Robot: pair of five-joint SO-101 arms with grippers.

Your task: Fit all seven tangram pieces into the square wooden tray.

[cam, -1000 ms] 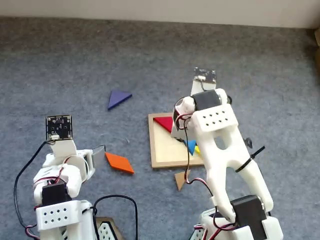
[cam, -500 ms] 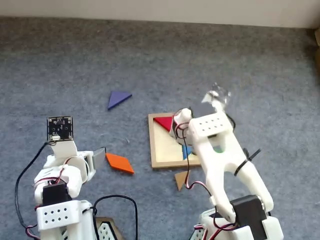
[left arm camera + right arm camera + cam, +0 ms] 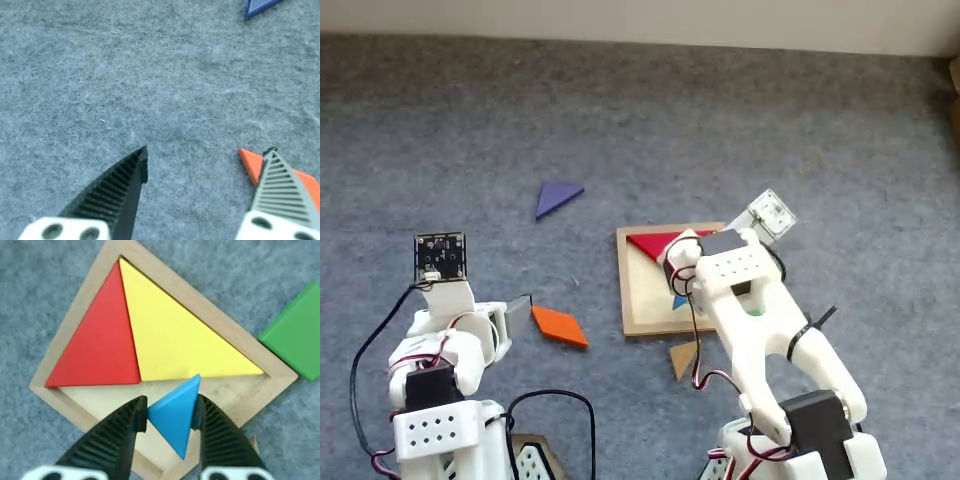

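Note:
In the right wrist view the square wooden tray (image 3: 67, 355) holds a red triangle (image 3: 100, 340) and a large yellow triangle (image 3: 175, 340) side by side. My right gripper (image 3: 170, 412) is shut on a small blue triangle (image 3: 175, 415) over the tray's bare part, its tip touching the yellow piece. A green square (image 3: 295, 335) lies just outside the tray. My left gripper (image 3: 206, 155) stands open on the carpet, its grey finger over the orange parallelogram (image 3: 249, 162). From above, the orange parallelogram (image 3: 558, 326) lies left of the tray (image 3: 640, 322).
A purple triangle (image 3: 557, 197) lies on the carpet up and left of the tray, and its corner (image 3: 260, 6) also shows in the left wrist view. A tan triangle (image 3: 682, 360) sits just below the tray's near edge. Grey carpet (image 3: 470, 130) covers the table.
The right arm has come down toward the tray and turned its wrist, bringing the blue triangle over the tray's near-left part. The left arm has stayed put.

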